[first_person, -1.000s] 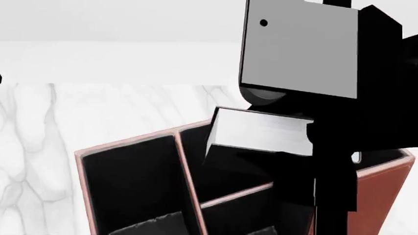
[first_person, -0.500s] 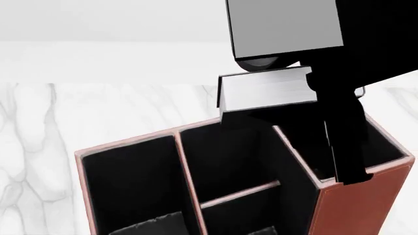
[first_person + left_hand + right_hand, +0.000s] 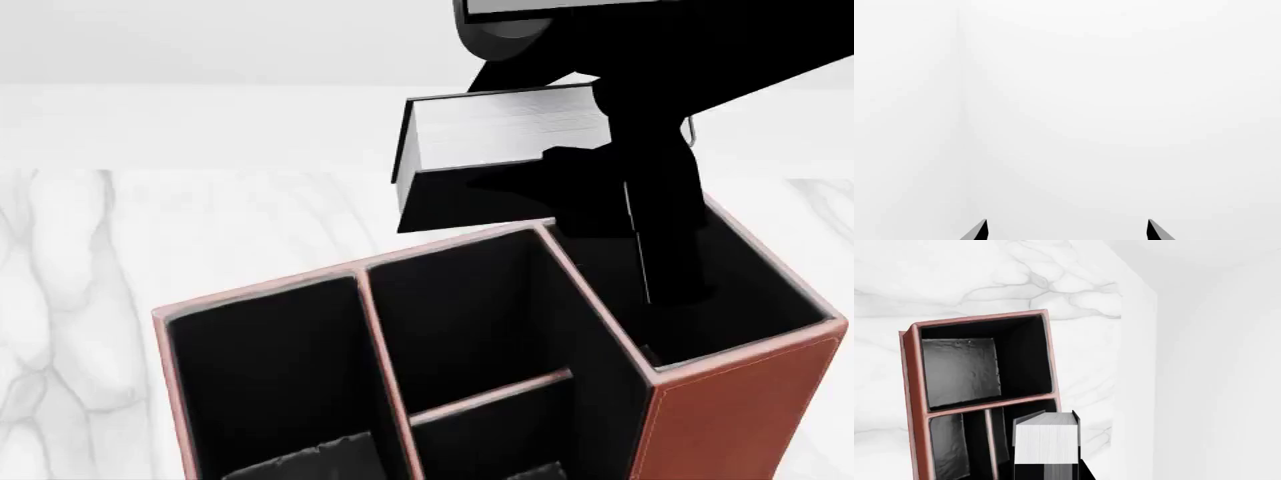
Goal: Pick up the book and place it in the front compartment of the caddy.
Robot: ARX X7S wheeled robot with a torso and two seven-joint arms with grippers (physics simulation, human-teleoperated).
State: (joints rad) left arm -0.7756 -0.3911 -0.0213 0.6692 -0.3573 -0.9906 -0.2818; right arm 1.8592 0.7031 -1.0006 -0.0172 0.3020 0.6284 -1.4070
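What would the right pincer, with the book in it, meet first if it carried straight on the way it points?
Probably the caddy: the right wrist view looks past the held book into its black-lined cells. Which cell or rim comes first is unclear, since depth cannot be judged.

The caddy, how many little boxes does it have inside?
4 show in the caddy: a long cell on the left, two squarish ones in the middle, far and near, and a tall-walled one on the right.
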